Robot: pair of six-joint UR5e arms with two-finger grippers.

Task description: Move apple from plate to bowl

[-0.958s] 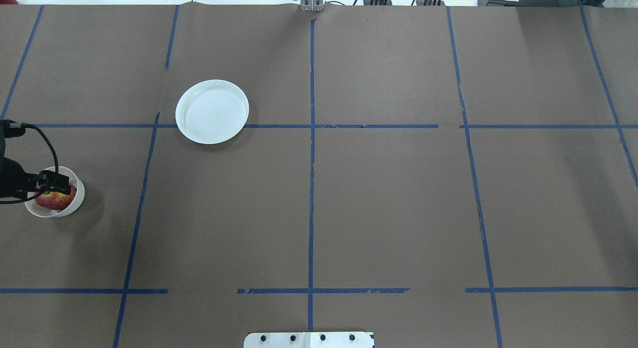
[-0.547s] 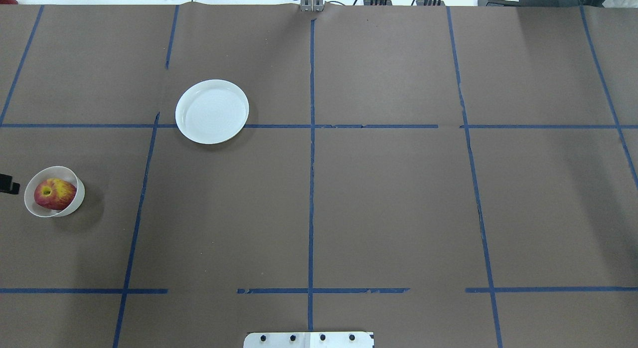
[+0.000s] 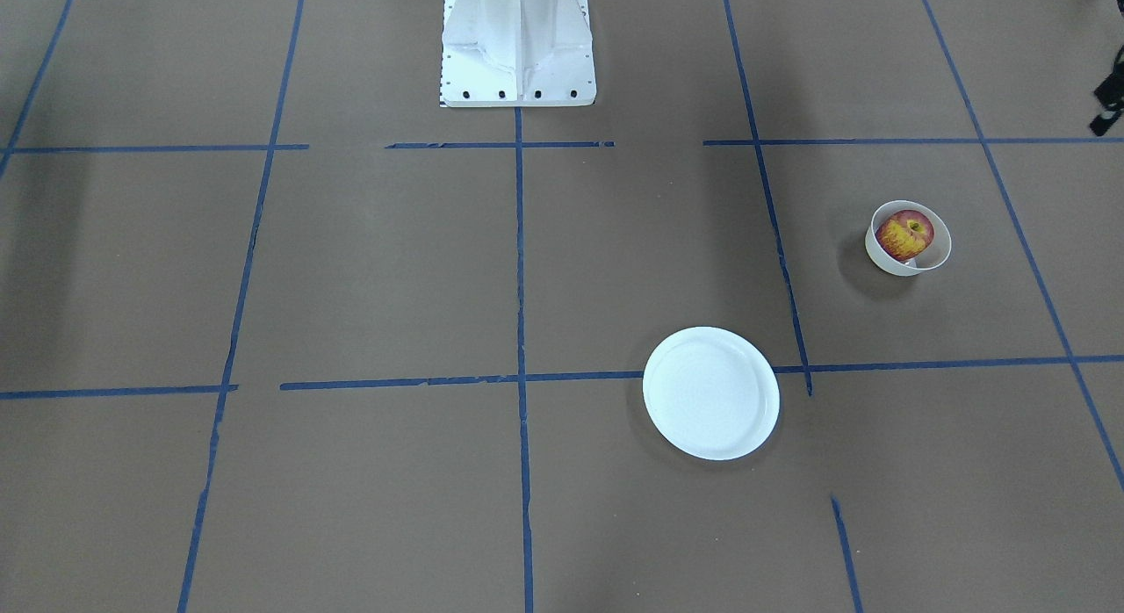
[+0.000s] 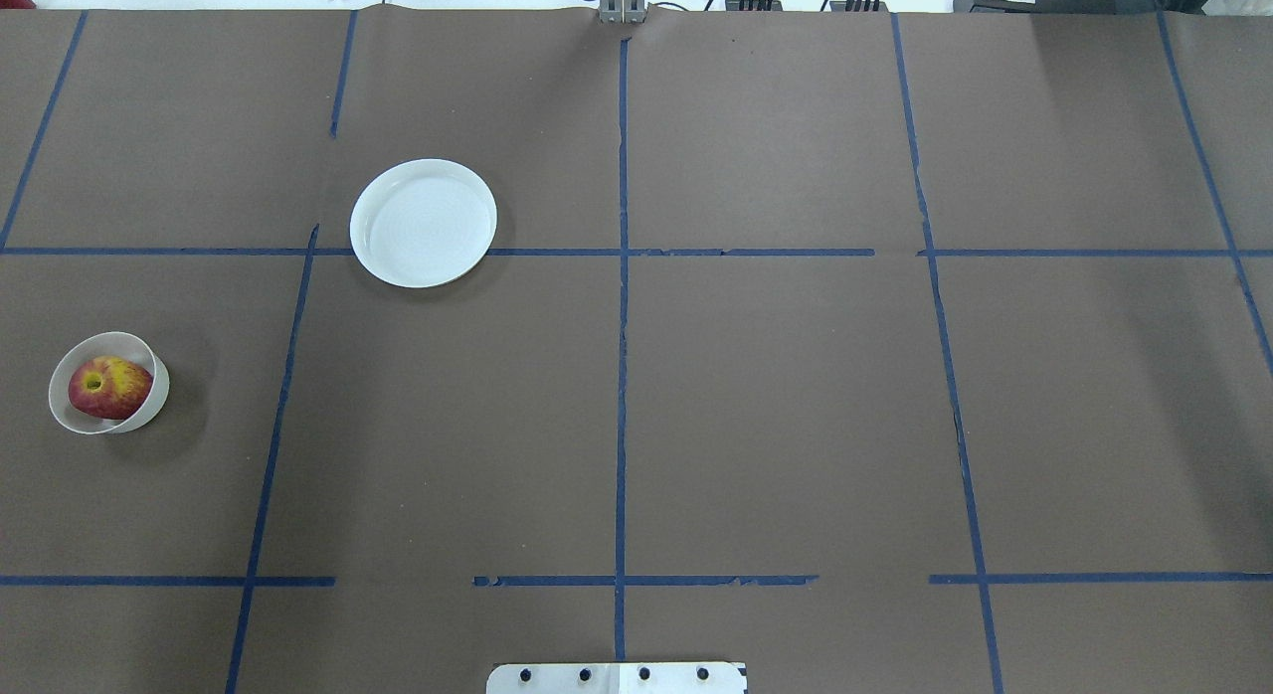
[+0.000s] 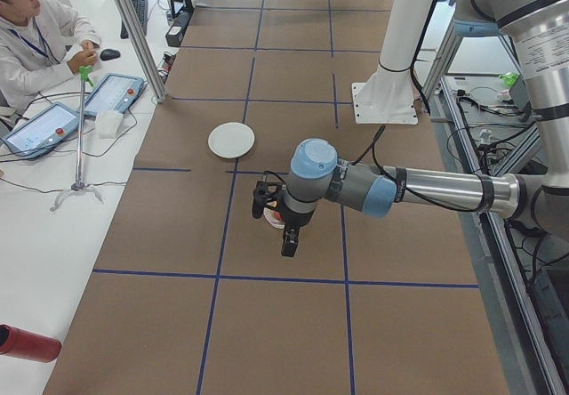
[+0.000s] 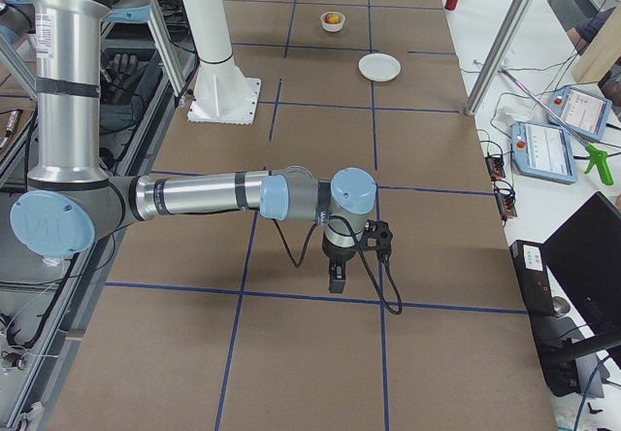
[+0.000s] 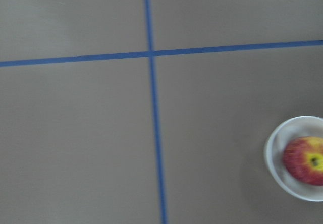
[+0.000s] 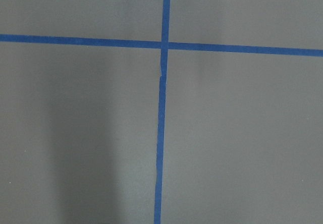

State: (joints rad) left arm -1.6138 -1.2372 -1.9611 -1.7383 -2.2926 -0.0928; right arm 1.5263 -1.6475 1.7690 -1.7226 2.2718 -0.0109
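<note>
The red and yellow apple (image 4: 109, 387) lies in the small cream bowl (image 4: 60, 416) at the table's left side. It shows there too in the front view (image 3: 905, 234) and the left wrist view (image 7: 306, 161). The white plate (image 4: 423, 223) is empty. My left gripper (image 5: 290, 249) points down beside the bowl, which it partly hides in the exterior left view; it is open. My right gripper (image 6: 336, 285) hangs over bare table far from both; it is open.
The white robot pedestal (image 3: 518, 46) stands at the table's near-middle edge. Blue tape lines (image 4: 622, 276) cross the brown table. An operator (image 5: 36, 30) sits at a side desk with tablets (image 5: 111, 94). A red bottle (image 5: 27, 343) lies off the table.
My left gripper was over the apple in the bowl one second ago; it has drawn away to the left, out of the overhead view. The apple stays in the bowl.
</note>
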